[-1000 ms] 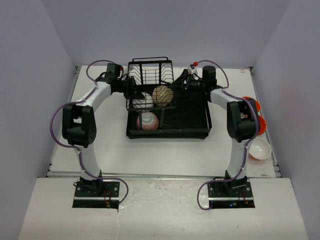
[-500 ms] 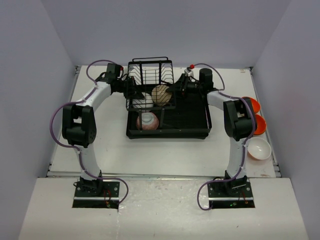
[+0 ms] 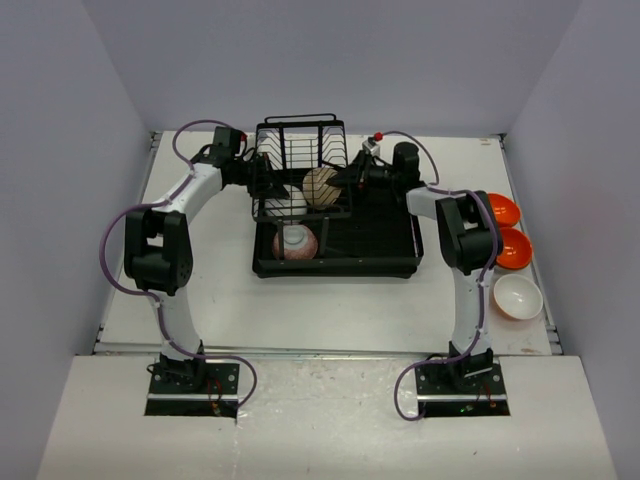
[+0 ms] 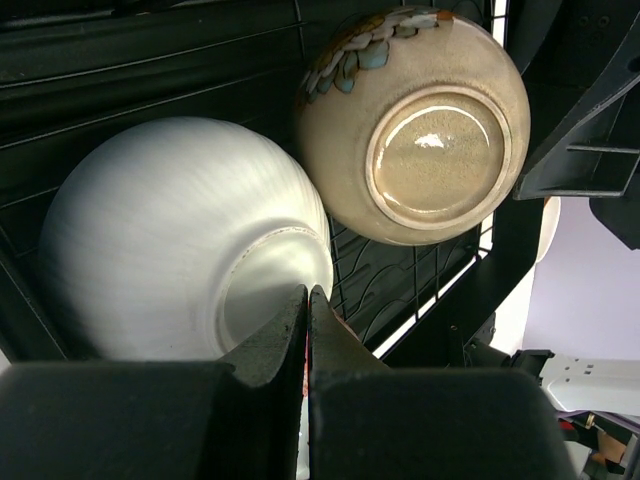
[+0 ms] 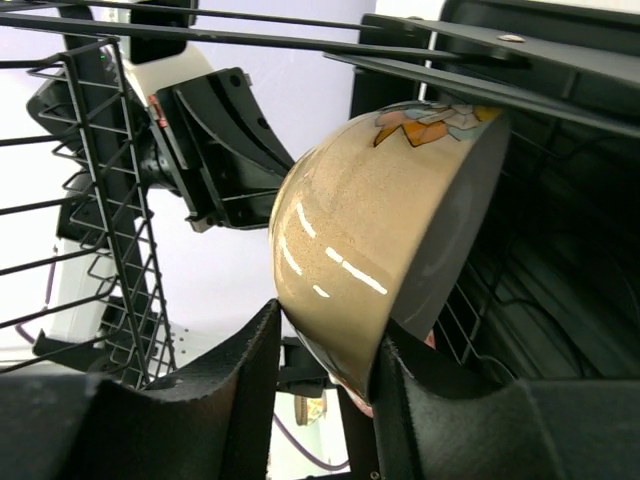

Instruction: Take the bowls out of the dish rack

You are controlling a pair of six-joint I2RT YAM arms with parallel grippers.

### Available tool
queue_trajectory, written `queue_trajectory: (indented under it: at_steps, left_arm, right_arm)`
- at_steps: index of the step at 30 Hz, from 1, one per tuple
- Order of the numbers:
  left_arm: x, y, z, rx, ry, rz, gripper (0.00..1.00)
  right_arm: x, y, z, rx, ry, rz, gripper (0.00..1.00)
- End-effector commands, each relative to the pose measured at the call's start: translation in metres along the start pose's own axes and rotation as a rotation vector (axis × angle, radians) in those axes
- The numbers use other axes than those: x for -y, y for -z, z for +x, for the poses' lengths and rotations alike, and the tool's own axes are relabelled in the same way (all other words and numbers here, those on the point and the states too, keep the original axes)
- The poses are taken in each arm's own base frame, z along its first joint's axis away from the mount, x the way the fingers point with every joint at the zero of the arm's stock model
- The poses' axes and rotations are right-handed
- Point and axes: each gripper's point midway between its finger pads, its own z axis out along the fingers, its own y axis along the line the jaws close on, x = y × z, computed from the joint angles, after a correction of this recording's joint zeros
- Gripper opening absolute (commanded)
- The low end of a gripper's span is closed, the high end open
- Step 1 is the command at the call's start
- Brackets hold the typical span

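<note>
The black dish rack sits mid-table. In its upright wire section a tan bowl and a white bowl stand on edge. A pink speckled bowl lies in the tray part. My right gripper reaches in from the right and is closing on the tan bowl's rim, one finger on the outer wall and one inside. From the left, my left gripper is shut and holds nothing, its tips at the white bowl's foot ring.
Two orange bowls and a white bowl rest on the table by the right edge. The rack's upright wires stand close beside both grippers. White walls enclose the table.
The right gripper moved left into the rack and began closing on the tan bowl's rim. Its elbow swung left, uncovering the orange bowls. The left arm stayed put.
</note>
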Motion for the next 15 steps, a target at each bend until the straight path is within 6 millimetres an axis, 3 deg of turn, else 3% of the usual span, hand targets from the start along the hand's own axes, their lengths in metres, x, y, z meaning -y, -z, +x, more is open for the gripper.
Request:
queue_trajectory:
  at_steps: [1,9,13,15]
  left_arm:
    - [0.009,0.004,-0.002,0.007,-0.047,0.025,0.00]
    - [0.008,0.001,-0.001,0.000,-0.042,0.032,0.00]
    - [0.009,0.001,-0.003,0.003,-0.047,0.033,0.00]
    - [0.010,0.001,-0.004,0.005,-0.049,0.034,0.00]
  right_arm:
    - [-0.014,-0.014,0.002,-0.016,0.034,-0.053,0.34]
    - [-0.022,-0.014,0.002,-0.016,0.030,-0.114,0.02]
    - [-0.023,-0.011,0.007,-0.015,0.013,-0.147,0.00]
    - [-0.033,-0.008,0.010,-0.015,0.058,-0.188,0.00]
